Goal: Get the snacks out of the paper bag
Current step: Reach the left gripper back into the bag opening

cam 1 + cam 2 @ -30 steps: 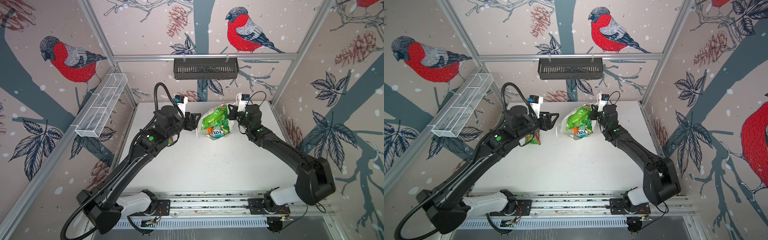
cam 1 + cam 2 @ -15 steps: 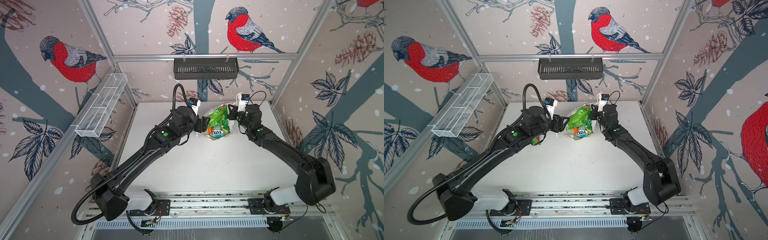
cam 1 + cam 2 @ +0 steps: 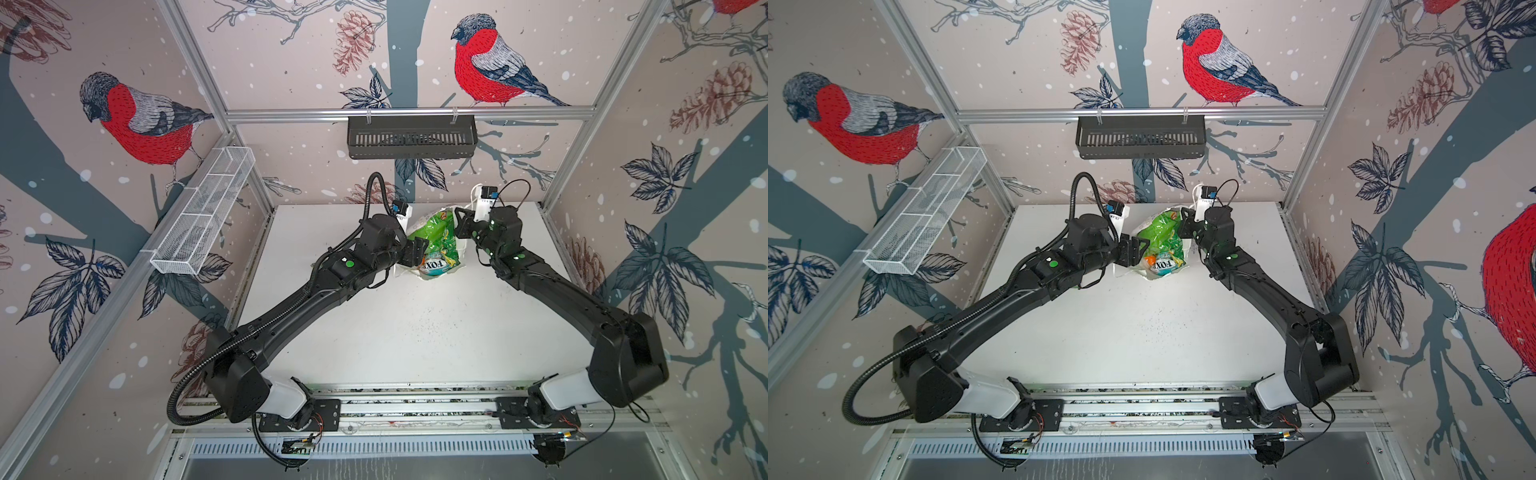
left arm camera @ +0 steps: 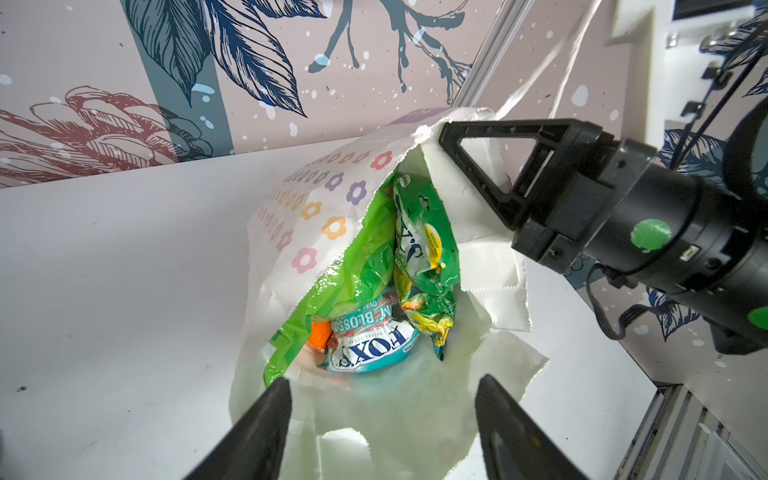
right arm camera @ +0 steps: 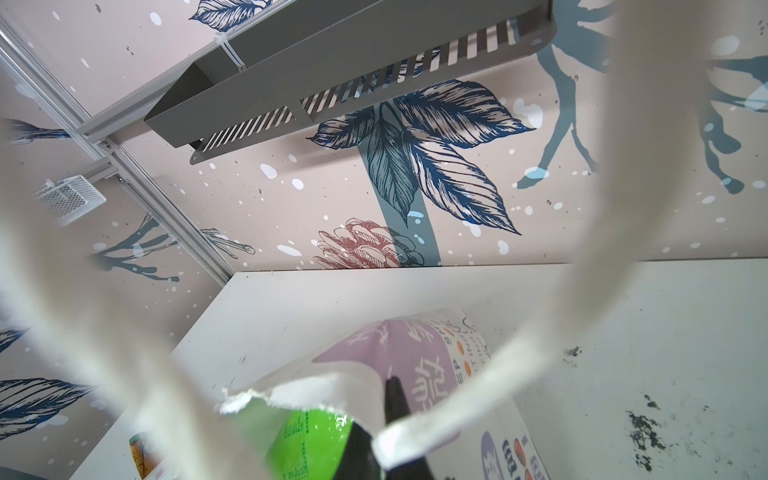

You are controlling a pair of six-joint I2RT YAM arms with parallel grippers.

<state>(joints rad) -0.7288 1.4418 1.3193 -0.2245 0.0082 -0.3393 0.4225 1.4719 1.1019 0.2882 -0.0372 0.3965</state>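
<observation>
Left gripper (image 4: 383,384), jaws wide, is hovering at the bag (image 4: 324,199) mouth; snacks (image 4: 368,257) are lying just right of it; right gripper (image 3: 460,224) is seemingly pinching the far rim.

Our left arm (image 3: 291,303) stretches forward from its base, elbow low, with the wrist turned inward. Our left hand (image 4: 382,384) has its two fingers (image 4: 266,415) spread wide apart, and nothing is gripped between them. Our right arm (image 3: 561,286) also reaches forward, forearm angled inward. Our right hand (image 4: 449,133) sits ahead of the left hand's fingertips, its fingers pressed together and pinching the rim of the paper bag (image 4: 332,199). The two hands are near each other but apart.
</observation>
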